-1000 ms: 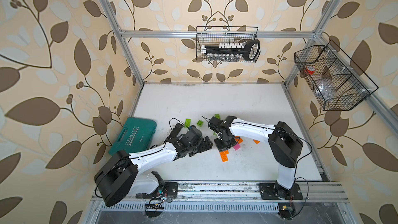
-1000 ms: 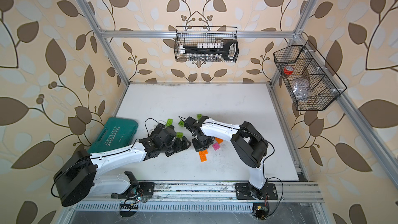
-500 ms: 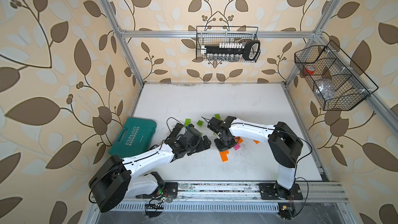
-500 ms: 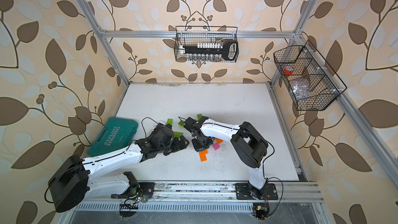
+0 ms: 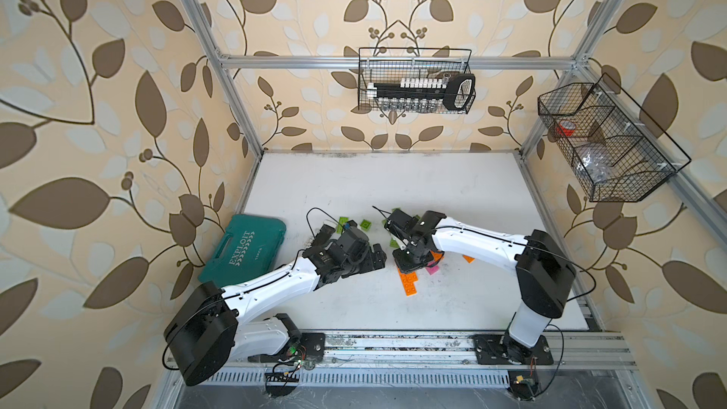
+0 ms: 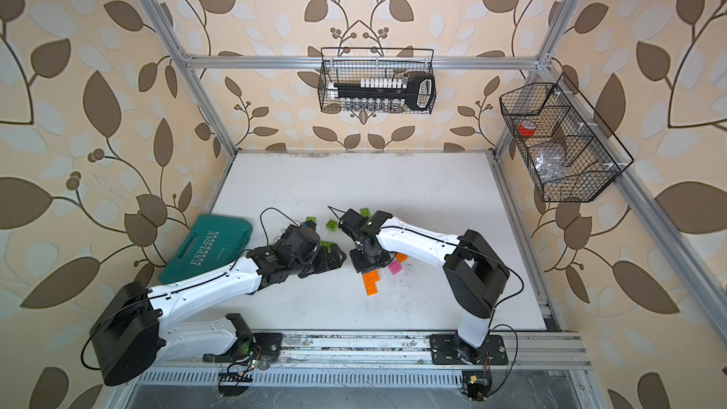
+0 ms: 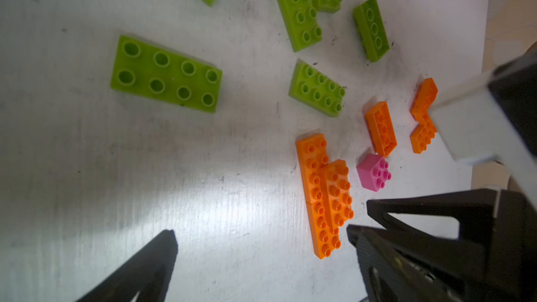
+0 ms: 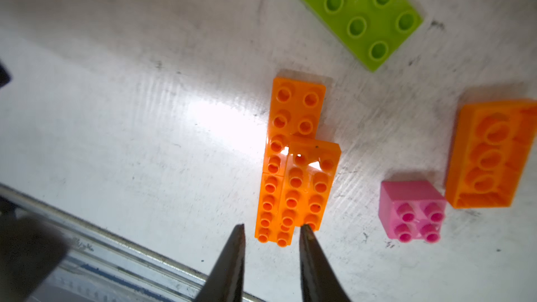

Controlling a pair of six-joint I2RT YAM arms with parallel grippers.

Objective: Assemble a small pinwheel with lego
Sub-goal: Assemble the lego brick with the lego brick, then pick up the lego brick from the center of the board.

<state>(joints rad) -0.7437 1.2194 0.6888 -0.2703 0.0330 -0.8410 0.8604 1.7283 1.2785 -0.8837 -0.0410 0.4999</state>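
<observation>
right wrist view: caught the right gripper [image 8: 273,228] eased slightly apart after being shut a second before, gripping nothing, tips either side of the end of the joined orange bricks [image 8: 296,175]. let those rest on the table [image 5: 393,182], midway along and nearer its front edge, pink brick [image 8: 412,210] close by. held the left gripper [image 7: 261,232] wide open, empty. probably meant one pressed joint finished; green bricks [image 7: 165,74] not yet added.

Stacked bricks [image 5: 409,284] on counter [image 5: 393,182]: square brick [image 5: 432,269] just right, loose oblong bricks [image 5: 366,224] behind, tool case [image 5: 244,249] well apart at left.
</observation>
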